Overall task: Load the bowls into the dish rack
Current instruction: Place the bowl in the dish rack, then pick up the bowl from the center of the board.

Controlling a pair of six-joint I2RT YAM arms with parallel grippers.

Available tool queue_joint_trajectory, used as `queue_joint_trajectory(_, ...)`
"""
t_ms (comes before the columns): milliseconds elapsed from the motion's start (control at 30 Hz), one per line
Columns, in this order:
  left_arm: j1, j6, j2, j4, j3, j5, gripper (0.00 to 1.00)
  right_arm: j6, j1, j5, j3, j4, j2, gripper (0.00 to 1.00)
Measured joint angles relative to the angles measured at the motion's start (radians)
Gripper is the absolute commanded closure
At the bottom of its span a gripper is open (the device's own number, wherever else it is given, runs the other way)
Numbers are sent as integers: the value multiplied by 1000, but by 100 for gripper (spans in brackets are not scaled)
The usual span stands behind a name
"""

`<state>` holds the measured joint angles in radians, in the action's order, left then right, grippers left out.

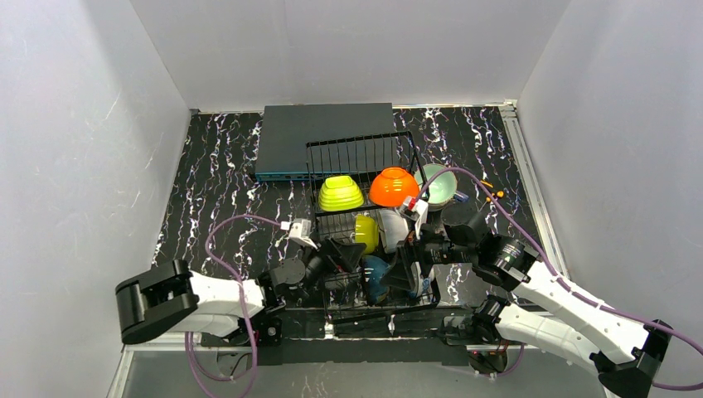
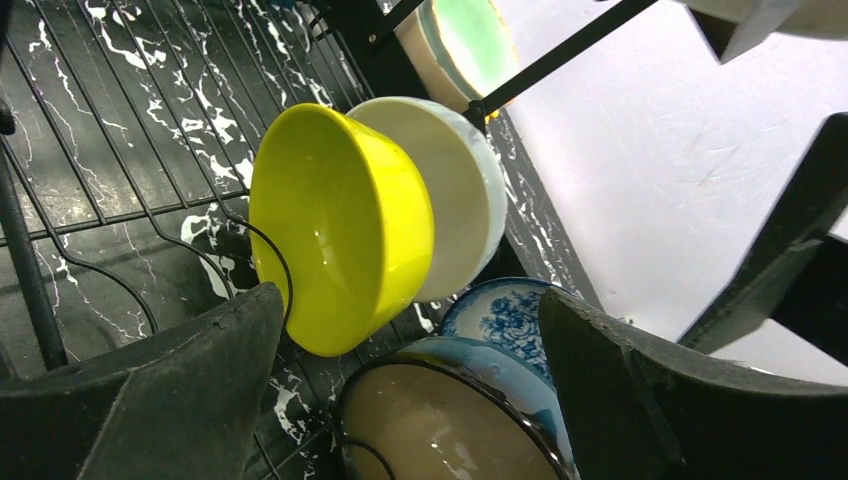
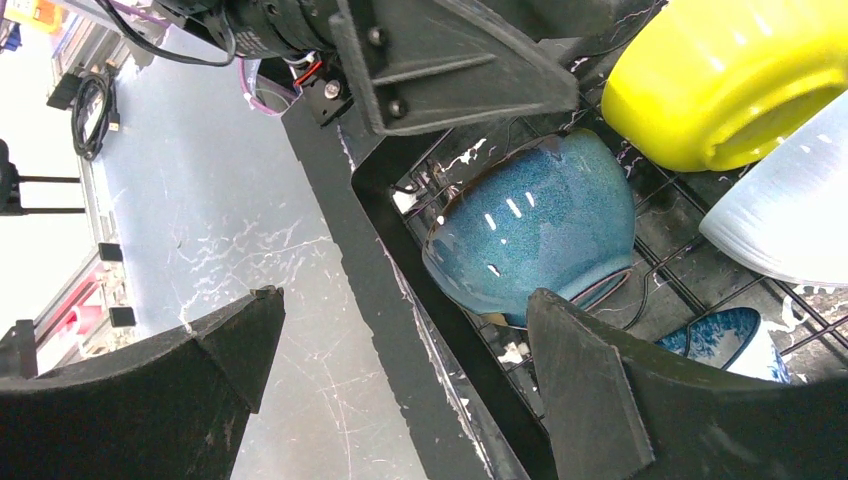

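Bowls counted across the three views: seven. In the top view the lime green bowl [image 1: 341, 194] and the orange bowl [image 1: 394, 187] sit upside down, side by side on the raised back tier of the dish rack [image 1: 358, 154], at centre frame. The mint bowl [image 1: 438, 186] stands upright on the table just outside the rack's right rail. On the lower tier the yellow bowl [image 1: 366, 232] and the white bowl [image 1: 390, 228] stand on edge, nested against each other. The teal bowl [image 3: 530, 235] lies tilted just inside the rack's near rim, with the blue-white patterned bowl [image 2: 505, 315] beside it. Grippers: two. The left gripper [image 2: 408, 300] has its jaws spread wide over the lower tier with the yellow and teal bowls showing between its fingers, clamping nothing. The right gripper [image 3: 402, 296] is likewise spread wide near the teal bowl, holding nothing. One dark grey box [image 1: 323, 137] lies at upper centre, against the rack's back. Open room: the marbled table [image 1: 215, 191] shows a broad bare strip at left of frame and a narrower one at right. White walls close the left, right and upper edges.
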<state>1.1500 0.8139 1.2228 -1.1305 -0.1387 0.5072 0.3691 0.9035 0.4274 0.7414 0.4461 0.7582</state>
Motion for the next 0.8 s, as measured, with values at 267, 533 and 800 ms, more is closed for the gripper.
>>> queue_joint_trajectory(267,3,-24,-258,222,51,-22,2,-2,0,-41,0,6,-24,1)
queue_joint_trajectory(533,3,-55,-579,519,68,-40,2,22,0,-192,-5,44,-134,1)
queue_joint_trajectory(800,3,-33,-641,896,-36,-31,2,101,0,-479,-22,149,-293,1)
